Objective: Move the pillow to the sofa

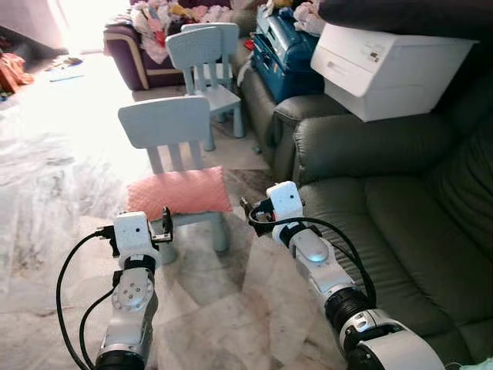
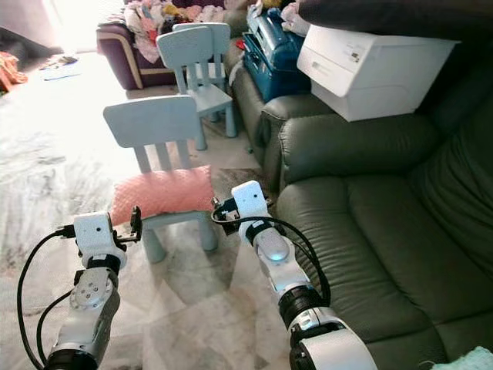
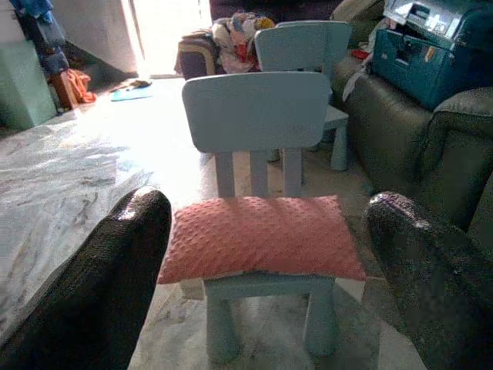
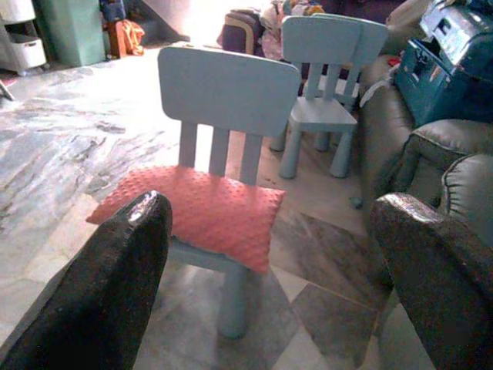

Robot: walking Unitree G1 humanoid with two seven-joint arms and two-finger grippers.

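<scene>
Lying flat across the seat of a small pale-blue plastic child's chair (image 1: pixel 171 131): a salmon-pink dimpled rectangular pillow (image 1: pixel 179 191), overhanging the seat at both ends, untouched by either gripper. Standing on pale marbled stone floor tiles (image 1: pixel 46 193), that chair, just beside the front of a dark grey-green leather sofa (image 1: pixel 385 208), chair and sofa apart. Raised in front of the chair, just short of the pillow's near edge: left gripper (image 1: pixel 165 221) on its silver arm, two long black fingers (image 3: pixel 115 285) spread wide, pillow and chair framed between them in the left wrist view, nothing gripped. Held at similar height between chair and sofa, close to the pillow's sofa-side end: right gripper (image 1: pixel 248 210), black fingers (image 4: pixel 115 285) likewise spread wide and holding nothing, pillow seen between them in the right wrist view. Further back, a second pale-blue child's chair (image 1: pixel 204 58), near a purple armchair piled with mixed clothing (image 1: pixel 150 35). Resting on the far part of the sofa: a white rectangular plastic storage box (image 1: pixel 389 65), and beyond it a blue hard-shell case (image 1: pixel 281 50). Sofa seat cushions nearest the right arm bare.
</scene>
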